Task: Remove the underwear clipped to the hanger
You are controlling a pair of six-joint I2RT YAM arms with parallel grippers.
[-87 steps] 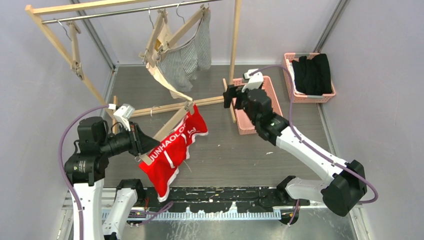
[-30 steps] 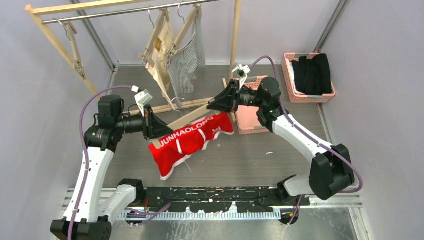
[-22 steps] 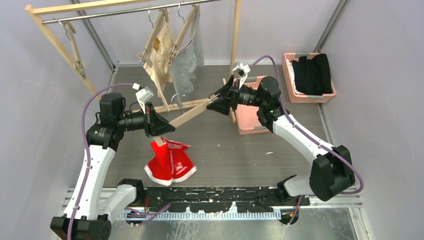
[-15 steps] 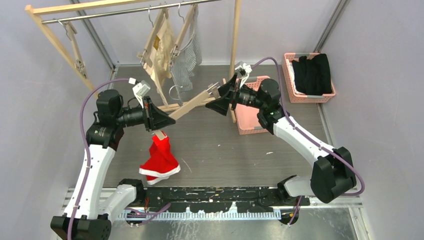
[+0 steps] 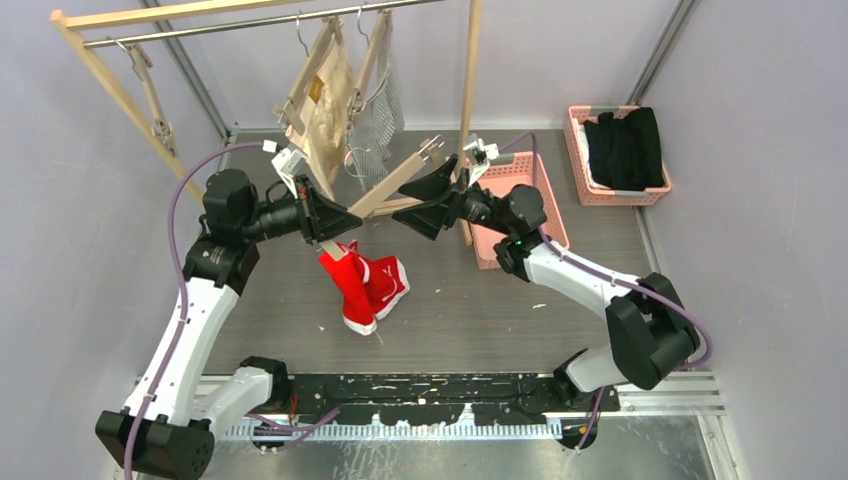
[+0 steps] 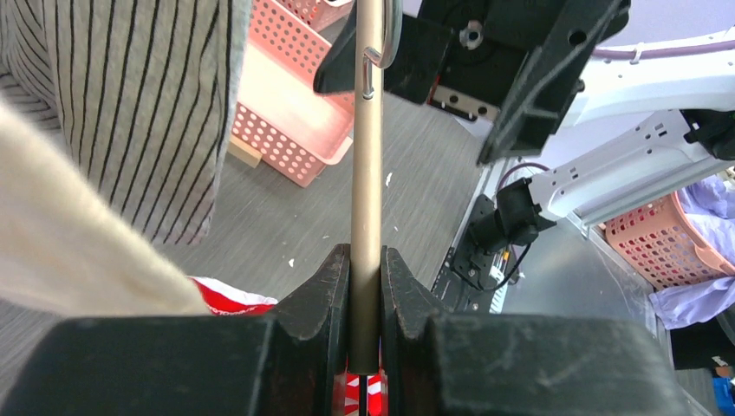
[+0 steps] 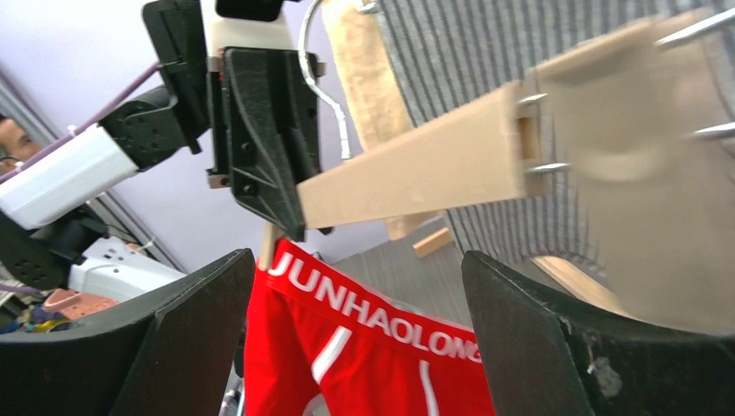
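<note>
Left wrist: left hand (image 6: 366, 256) pinches the flat wooden hanger (image 6: 367, 156), right hand (image 5: 426, 197) wide, red underwear (image 5: 365, 285) dangling.

The hanger (image 5: 395, 185) slants above the middle of the desk (image 5: 480, 310), the lettered shorts (image 5: 365, 285) hanging from its left end. Behind it, plain shorts (image 5: 330, 100) and pinstriped shorts (image 5: 380, 120) hang side by side on the far-edge rack (image 5: 130, 100). The far right corner's basket (image 5: 580, 170) holds a garment (image 5: 625, 145).

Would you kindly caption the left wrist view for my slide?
Left gripper shut on the wooden hanger bar, pinstriped underwear hanging beside it.
</note>
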